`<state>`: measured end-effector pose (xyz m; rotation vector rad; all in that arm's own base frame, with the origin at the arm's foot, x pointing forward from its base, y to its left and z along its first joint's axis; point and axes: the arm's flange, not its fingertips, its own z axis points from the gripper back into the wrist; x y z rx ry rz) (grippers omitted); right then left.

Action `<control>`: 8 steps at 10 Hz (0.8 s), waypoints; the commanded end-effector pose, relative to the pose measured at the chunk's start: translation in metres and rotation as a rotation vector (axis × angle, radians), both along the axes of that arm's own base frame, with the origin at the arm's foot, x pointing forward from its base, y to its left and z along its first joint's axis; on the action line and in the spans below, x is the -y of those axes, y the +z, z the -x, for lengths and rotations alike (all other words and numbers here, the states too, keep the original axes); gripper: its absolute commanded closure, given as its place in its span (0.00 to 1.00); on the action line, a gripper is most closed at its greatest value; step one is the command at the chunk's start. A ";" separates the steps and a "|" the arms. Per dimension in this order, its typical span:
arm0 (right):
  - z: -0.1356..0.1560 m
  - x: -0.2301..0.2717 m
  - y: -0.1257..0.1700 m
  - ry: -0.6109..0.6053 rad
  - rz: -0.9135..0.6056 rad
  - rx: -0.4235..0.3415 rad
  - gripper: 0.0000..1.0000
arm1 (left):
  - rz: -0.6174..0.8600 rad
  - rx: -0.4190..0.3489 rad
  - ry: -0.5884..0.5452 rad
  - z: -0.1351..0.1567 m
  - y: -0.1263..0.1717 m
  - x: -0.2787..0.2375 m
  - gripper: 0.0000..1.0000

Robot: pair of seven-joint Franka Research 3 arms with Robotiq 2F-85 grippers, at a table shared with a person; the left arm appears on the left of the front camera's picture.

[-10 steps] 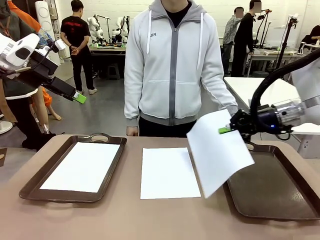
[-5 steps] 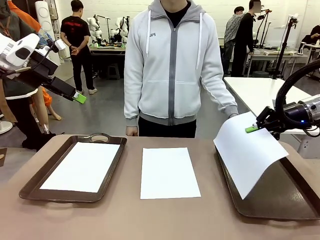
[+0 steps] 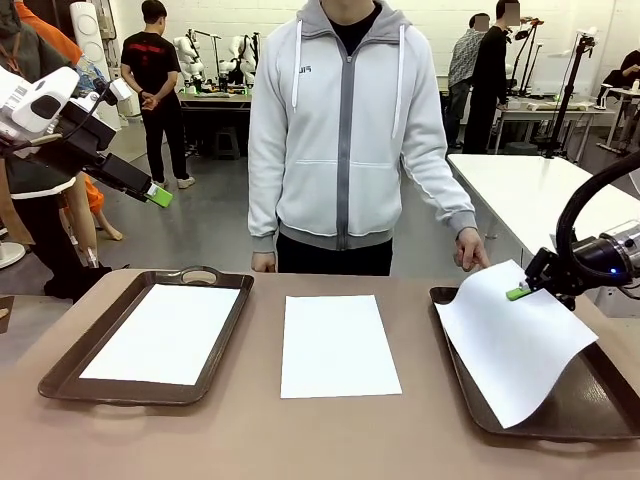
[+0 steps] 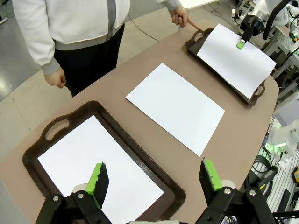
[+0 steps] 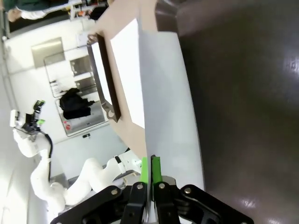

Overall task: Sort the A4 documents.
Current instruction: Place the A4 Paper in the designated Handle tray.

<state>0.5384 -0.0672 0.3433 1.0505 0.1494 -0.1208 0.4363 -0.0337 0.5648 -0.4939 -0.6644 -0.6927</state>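
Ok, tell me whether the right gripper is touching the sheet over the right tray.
Touching. The right wrist view shows the right gripper with its green pads shut on the edge of the A4 sheet, no gap either side.

Nothing legible. Small chest mark on the person's white hoodie: too small to read. Red print on a black T-shirt farther back: blurred.
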 end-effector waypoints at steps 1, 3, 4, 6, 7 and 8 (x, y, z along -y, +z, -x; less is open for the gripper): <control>0.001 0.012 0.004 -0.030 0.020 -0.004 0.99 | 0.000 0.000 -0.001 0.000 0.000 0.000 0.00; 0.004 0.018 -0.003 0.006 0.021 0.073 0.99 | 0.000 0.000 -0.001 0.000 0.000 0.000 0.00; 0.005 0.017 -0.008 0.048 0.056 0.082 0.99 | 0.000 0.000 -0.001 0.000 0.000 0.000 0.00; 0.005 0.019 -0.014 0.101 0.092 0.091 0.99 | 0.000 0.000 -0.001 0.000 0.000 0.000 0.00; 0.006 0.020 -0.016 0.109 0.115 0.097 0.99 | 0.000 0.000 -0.001 0.000 0.000 0.000 0.00; 0.007 0.022 -0.018 0.100 0.131 0.129 0.99 | 0.000 0.000 -0.001 0.000 0.000 0.000 0.00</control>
